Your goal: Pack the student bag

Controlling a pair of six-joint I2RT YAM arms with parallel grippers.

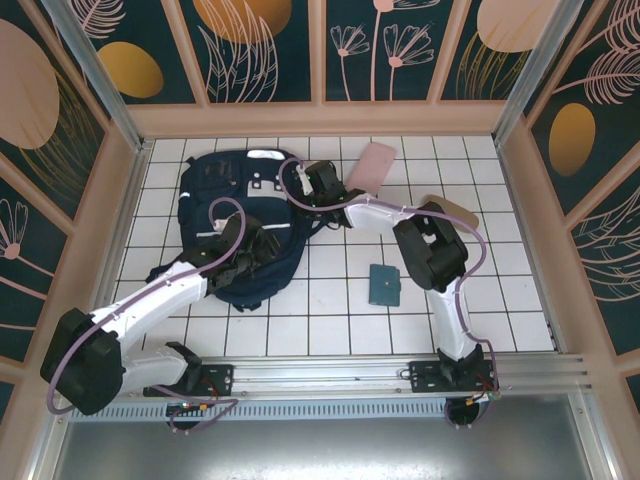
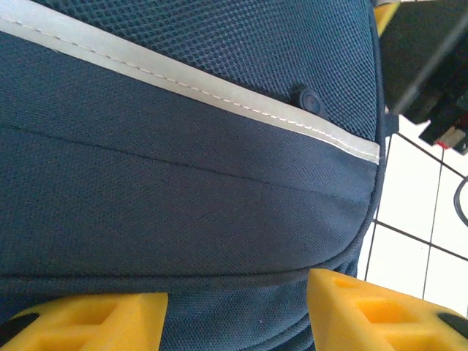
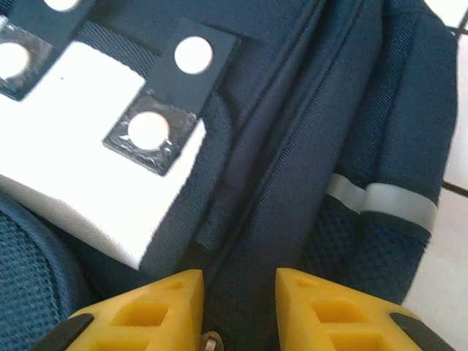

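bag [image 1: 235, 215] looks soft, floppy, likely light | you'd best pinch zip seam [image 3: 248, 183], not flat cloth | left claw [image 2: 235, 292] half-wide, right claw [image 3: 239, 281] narrow astride it | grip: cannot tell

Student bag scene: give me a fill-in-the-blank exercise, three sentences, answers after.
The student bag lies on a table of white ___.
The flat book near the far wall is ___.
Both wrist views show fingers coloured ___.
Missing words: tiles; pink; yellow.
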